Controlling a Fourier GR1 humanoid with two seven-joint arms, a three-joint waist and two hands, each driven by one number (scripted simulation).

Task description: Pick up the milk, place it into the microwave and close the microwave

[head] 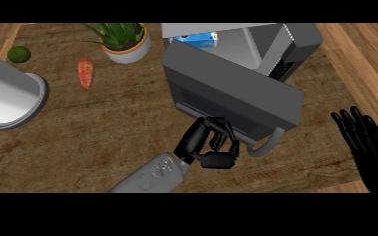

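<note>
A blue and white milk carton (199,38) lies on its side inside the grey microwave (295,42) at the back, seen through the gap above the door. The door (229,92) is swung partway across the opening, its curved handle (269,142) at the near right corner. My left hand (210,142) rests against the door's front face just left of the handle, with curled fingers that hold nothing. At the right edge my right hand (360,135) is open, fingers up, at rest.
A potted plant (124,42) stands left of the microwave. A carrot (86,72) lies on the wooden counter (111,130), a green round fruit (18,54) sits at the far left, and a grey round container (18,100) juts in from the left edge.
</note>
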